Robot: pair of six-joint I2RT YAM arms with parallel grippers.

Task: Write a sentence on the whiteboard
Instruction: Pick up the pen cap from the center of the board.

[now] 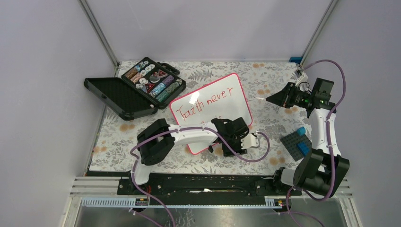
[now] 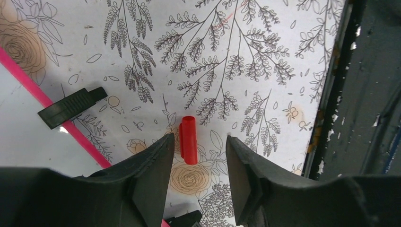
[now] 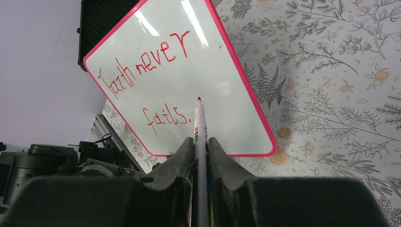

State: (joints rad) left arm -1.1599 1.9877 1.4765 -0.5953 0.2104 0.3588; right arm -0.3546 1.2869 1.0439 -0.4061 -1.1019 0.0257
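Note:
The whiteboard (image 1: 210, 106), white with a pink rim, lies tilted mid-table and reads "Faith never fails." in red (image 3: 213, 80). My right gripper (image 3: 200, 142) is shut on a white marker (image 3: 199, 120) whose red tip points at the board from its right side, held off the surface (image 1: 272, 98). My left gripper (image 1: 250, 140) hangs low by the board's near right corner. In the left wrist view it is open (image 2: 198, 142) over a small red cap (image 2: 188, 139) lying on the floral cloth between the fingertips, touching neither. The board's rim (image 2: 33, 90) and a black clip foot (image 2: 71, 108) show to the left.
An open black compartment case (image 1: 142, 87) full of small pieces sits at the back left, touching the board's corner. A dark baseplate with blue bricks (image 1: 298, 142) lies beside the right arm. The table's dark near edge (image 2: 331, 118) runs close to the cap.

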